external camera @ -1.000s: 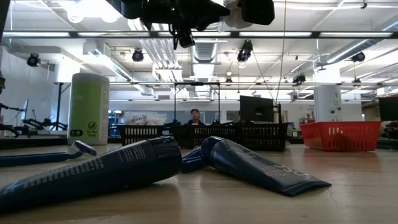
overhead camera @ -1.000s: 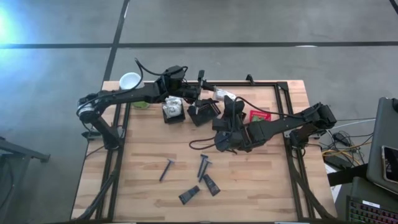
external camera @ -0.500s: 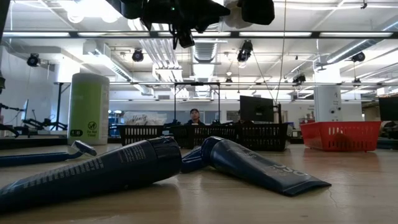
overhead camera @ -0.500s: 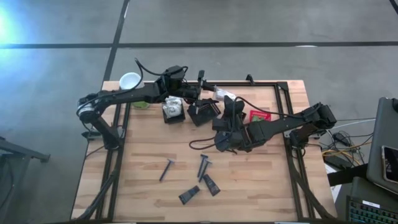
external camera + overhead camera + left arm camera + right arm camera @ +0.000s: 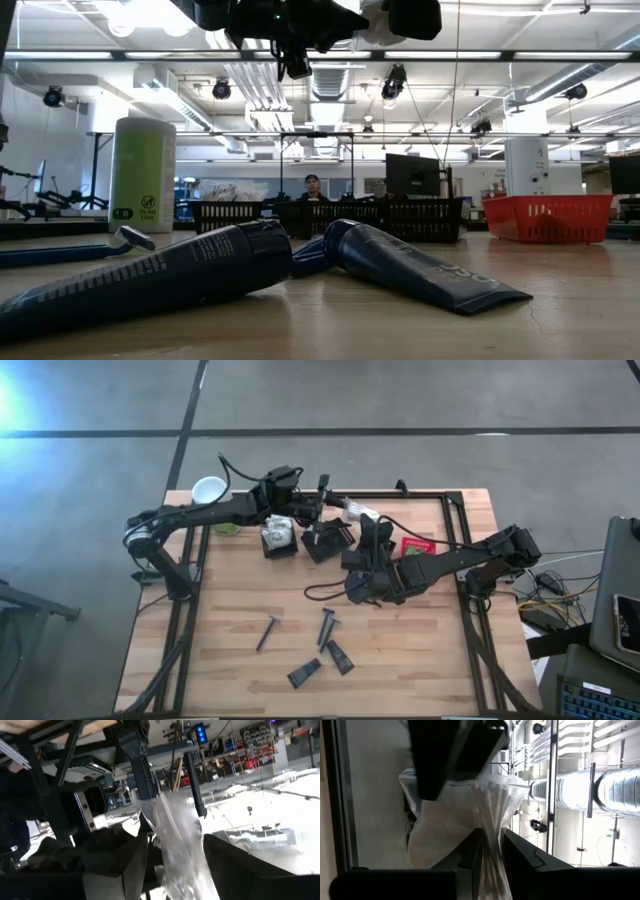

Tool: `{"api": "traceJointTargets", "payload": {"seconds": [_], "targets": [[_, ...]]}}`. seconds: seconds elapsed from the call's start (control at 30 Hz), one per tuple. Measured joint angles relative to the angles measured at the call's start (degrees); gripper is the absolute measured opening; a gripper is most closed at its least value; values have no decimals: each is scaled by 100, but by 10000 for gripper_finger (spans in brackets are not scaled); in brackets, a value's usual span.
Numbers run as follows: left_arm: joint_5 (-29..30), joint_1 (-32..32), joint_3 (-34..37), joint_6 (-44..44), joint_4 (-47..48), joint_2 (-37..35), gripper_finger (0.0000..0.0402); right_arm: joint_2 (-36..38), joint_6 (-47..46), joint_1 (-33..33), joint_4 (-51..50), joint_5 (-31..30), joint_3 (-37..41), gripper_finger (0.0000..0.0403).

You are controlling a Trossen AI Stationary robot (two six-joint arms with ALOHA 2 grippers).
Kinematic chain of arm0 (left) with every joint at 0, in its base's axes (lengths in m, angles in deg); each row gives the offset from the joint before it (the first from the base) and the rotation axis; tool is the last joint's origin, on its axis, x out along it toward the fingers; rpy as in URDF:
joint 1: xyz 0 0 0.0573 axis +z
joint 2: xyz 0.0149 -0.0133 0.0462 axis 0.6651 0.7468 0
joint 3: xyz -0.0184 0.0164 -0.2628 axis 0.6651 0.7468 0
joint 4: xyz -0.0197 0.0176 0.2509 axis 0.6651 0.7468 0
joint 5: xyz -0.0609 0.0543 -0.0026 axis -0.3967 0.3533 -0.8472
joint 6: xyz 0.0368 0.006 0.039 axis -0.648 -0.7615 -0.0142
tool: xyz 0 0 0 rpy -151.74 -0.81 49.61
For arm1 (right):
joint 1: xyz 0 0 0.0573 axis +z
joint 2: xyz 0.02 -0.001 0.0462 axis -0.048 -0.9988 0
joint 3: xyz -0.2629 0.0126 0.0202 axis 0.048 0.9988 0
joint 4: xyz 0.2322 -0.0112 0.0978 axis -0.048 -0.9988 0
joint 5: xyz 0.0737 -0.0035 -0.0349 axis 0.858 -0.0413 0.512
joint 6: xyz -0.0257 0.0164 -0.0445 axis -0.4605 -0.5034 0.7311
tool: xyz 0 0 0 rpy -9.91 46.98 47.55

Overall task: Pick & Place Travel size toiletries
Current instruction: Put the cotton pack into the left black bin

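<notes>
- Landmark: the black basket (image 5: 328, 540) at the far middle of the wooden surface (image 5: 230, 620).
- Left claw (image 5: 322, 502) hangs well above the far edge of the black basket, its arm reaching in from the left side. Its wrist view shows a clear crinkly packet (image 5: 177, 840) between its two dark fingers (image 5: 122, 865); fingers stand part-way apart with the film between them, so it reads as not yet gripping the packet.
- Right claw (image 5: 372, 525) sits just to the right of the black basket, raised off the surface. Its wrist view shows the fingers (image 5: 520, 855) nearly together, pinching the gathered end of the same kind of clear wrapped packet (image 5: 470, 815) with white contents.
- In the high view the packet (image 5: 358, 513) shows as a pale patch between the two claws, at the basket's far right corner, off the surface.
- A second black basket (image 5: 278, 536), touching the landmark's left side, holds white wrapped packets.
- Red basket (image 5: 417, 546) lies to the right of the black basket, beyond the right arm.
- Pale-green canister (image 5: 142, 175) with white lid stands well left of the baskets, at the far left corner.
- Near side of the black basket, well apart from it: dark blue razors (image 5: 326, 626) and dark sachets (image 5: 338, 656) scattered flat on the surface; in the low view two dark blue tubes (image 5: 400, 262) lie on their sides.
- A person (image 5: 314, 187) shows in the room beyond the baskets.
</notes>
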Motion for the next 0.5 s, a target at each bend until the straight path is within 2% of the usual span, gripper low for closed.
{"api": "traceJointTargets", "payload": {"seconds": [0.3,0.5], "targets": [[0,0,1,-47,94,2,197,0,-16,3,7,0,0,81],[0,31,1,-73,48,2,197,0,1,68,5,2,0,73]]}}
